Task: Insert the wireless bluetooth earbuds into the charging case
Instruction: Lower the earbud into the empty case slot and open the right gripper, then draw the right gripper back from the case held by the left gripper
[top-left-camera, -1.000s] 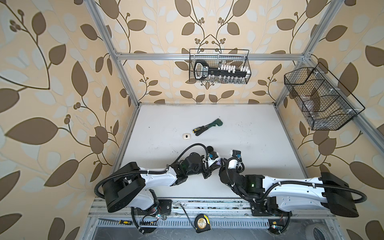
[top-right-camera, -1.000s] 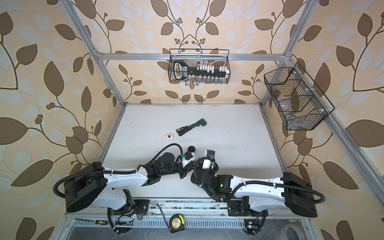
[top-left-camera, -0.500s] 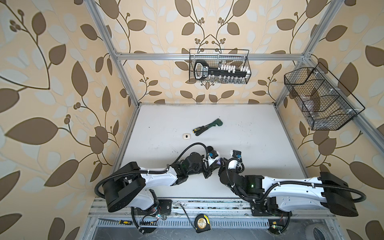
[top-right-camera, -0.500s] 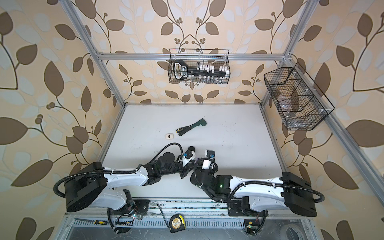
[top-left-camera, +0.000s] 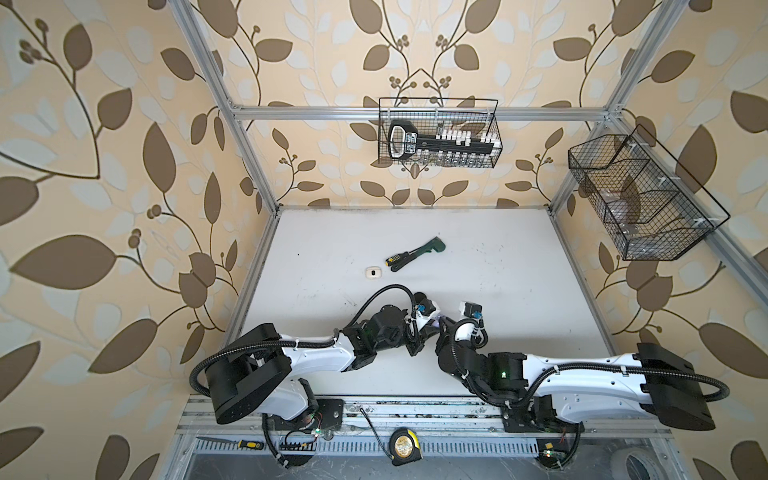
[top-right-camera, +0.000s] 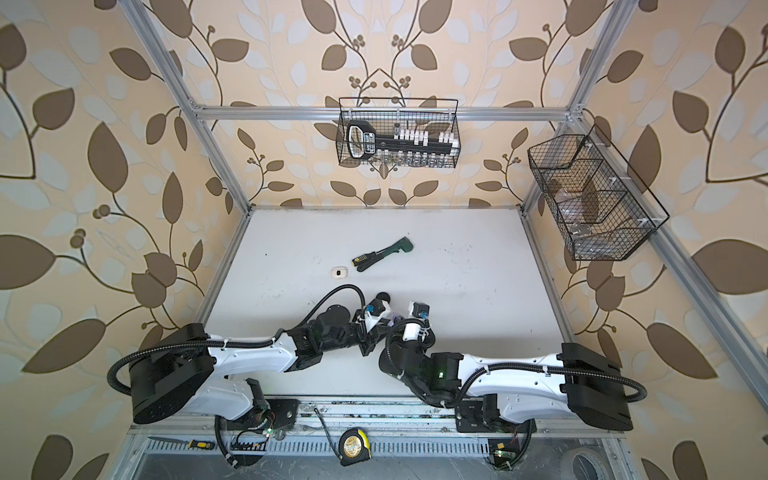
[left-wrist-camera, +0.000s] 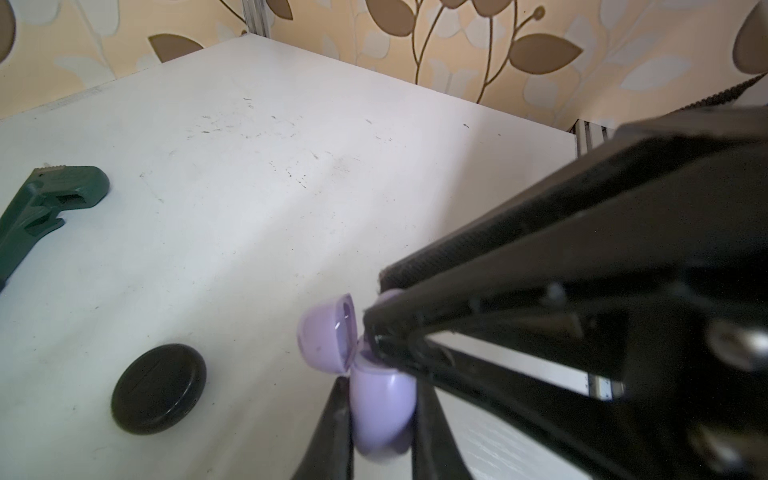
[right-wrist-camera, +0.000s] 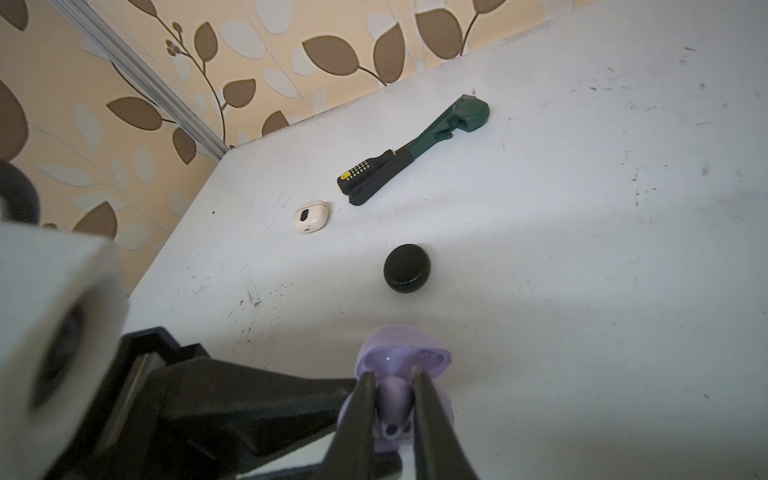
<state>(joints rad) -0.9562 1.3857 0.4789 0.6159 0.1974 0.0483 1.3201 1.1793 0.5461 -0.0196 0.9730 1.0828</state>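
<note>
A lilac charging case (left-wrist-camera: 382, 411) stands with its lid (left-wrist-camera: 328, 332) hinged open, and my left gripper (left-wrist-camera: 381, 386) is shut on its body, one finger on each side. My right gripper (right-wrist-camera: 394, 376) is shut on a lilac earbud (right-wrist-camera: 392, 411), held right at the case's open top, below the lid (right-wrist-camera: 403, 353). In the left wrist view the right gripper's fingers (left-wrist-camera: 457, 282) reach down into the case mouth and hide the earbud. In both top views the two grippers meet near the table's front middle, with a glimpse of the lilac case (top-left-camera: 436, 322) (top-right-camera: 392, 320) between them.
A closed black round case (right-wrist-camera: 406, 268) (top-left-camera: 420, 297) lies just behind the grippers. A cream-white case (right-wrist-camera: 309, 217) (top-left-camera: 373, 272) sits further back left. Beside it lie a black-and-yellow screwdriver (right-wrist-camera: 365, 170) and a green wrench (right-wrist-camera: 436, 137). Wire baskets (top-left-camera: 438, 133) (top-left-camera: 640, 195) hang on the walls.
</note>
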